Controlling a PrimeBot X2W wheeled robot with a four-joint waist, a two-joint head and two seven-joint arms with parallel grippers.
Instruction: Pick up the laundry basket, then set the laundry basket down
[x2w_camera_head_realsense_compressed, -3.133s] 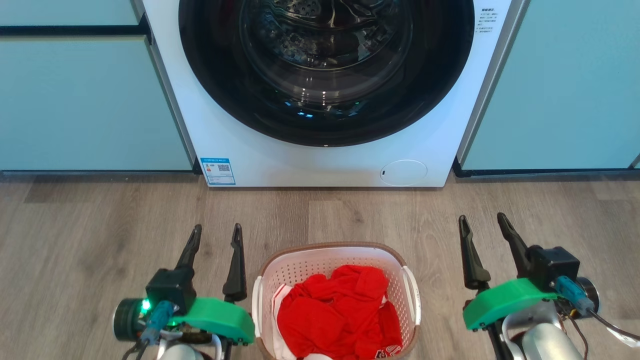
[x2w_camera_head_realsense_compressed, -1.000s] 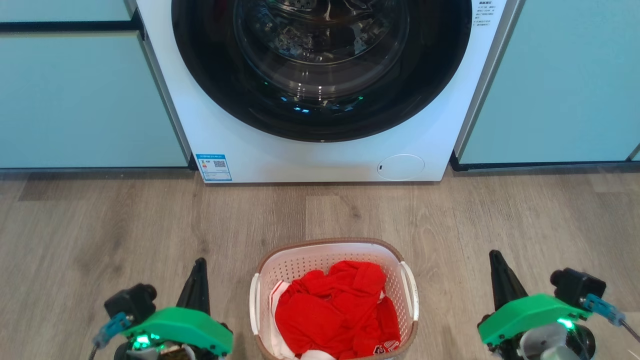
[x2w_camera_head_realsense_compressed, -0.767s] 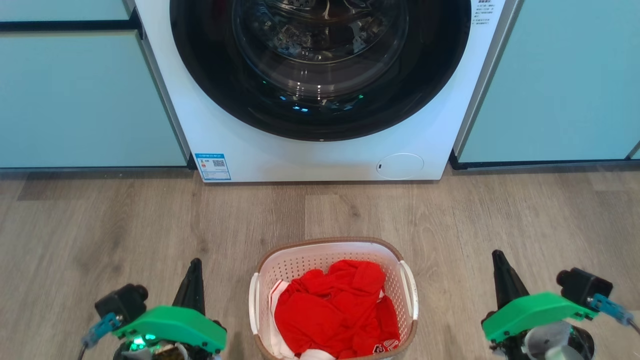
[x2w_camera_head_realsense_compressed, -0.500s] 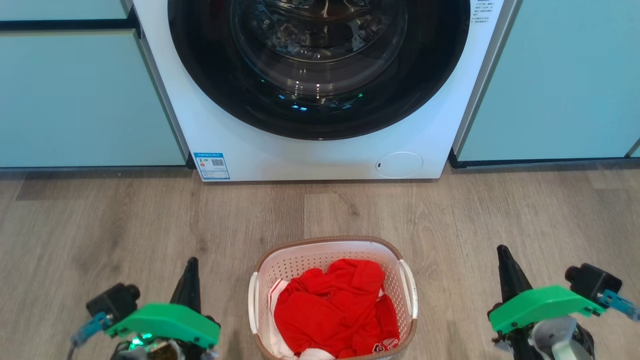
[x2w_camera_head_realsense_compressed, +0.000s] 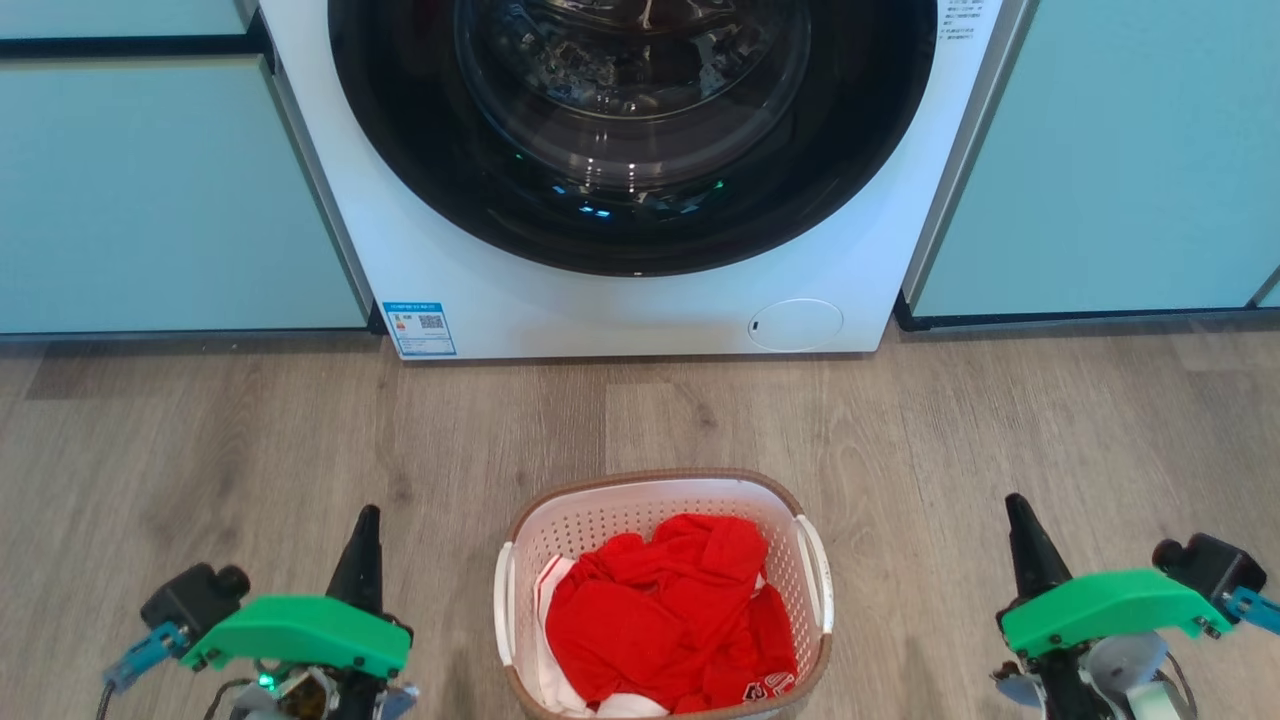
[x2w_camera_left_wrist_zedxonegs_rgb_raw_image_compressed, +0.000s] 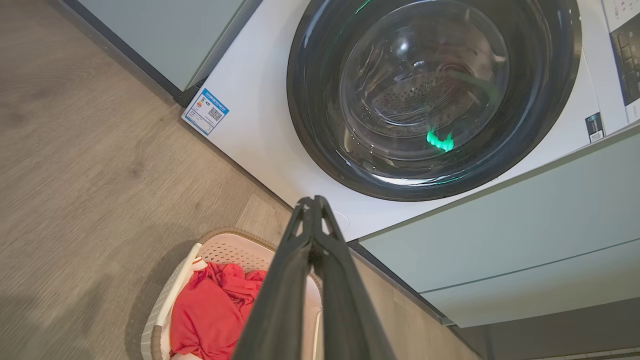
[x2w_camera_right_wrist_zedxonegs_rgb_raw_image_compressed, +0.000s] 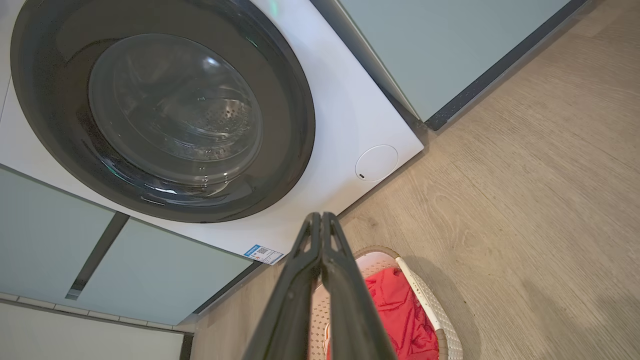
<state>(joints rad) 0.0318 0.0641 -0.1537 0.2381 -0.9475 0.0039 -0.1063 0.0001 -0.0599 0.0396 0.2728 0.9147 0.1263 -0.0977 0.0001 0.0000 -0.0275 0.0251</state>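
1. Since the earliest frame, both grippers have drawn back from the basket's flanks and away from the washer. Their fingers were spread then and lie together now. The head camera has shifted a little too, so we read the washer's slight slide in view as no move of things.
2. The left gripper (x2w_camera_head_realsense_compressed: 365, 522) hangs before the washer's (x2w_camera_head_realsense_compressed: 640, 310) stickered left corner. Its fingers (x2w_camera_left_wrist_zedxonegs_rgb_raw_image_compressed: 285, 290) are pressed tip to tip with nothing between them.
3. The right gripper (x2w_camera_head_realsense_compressed: 1020, 520) sits out past the washer's right edge. Its fingers (x2w_camera_right_wrist_zedxonegs_rgb_raw_image_compressed: 292, 300) are likewise pressed together and empty.
4. The laundry basket (x2w_camera_head_realsense_compressed: 620, 525) stands upright on the floor (x2w_camera_head_realsense_compressed: 200, 450), squarely before the washer's door (x2w_camera_head_realsense_compressed: 640, 100) and apart from it. Red clothes (x2w_camera_head_realsense_compressed: 670, 620) are heaped inside, and neither gripper touches it.
5. This fits a basket waiting to be lifted and equally one already set down; we cannot tell which.
6. If the arms come in again with fingers pressed together, we judge that they would shove the light basket across the smooth floor. A lift by one flank alone would tilt it and spill the clothes.
7. The basket's mouth points up. One long side faces the washer and the white handles (x2w_camera_head_realsense_compressed: 818, 580) sit on its two flanks. Its long axis seems to run along the washer's front, but the picture's edge cuts off the side farther from the washer, so we hold that loosely.
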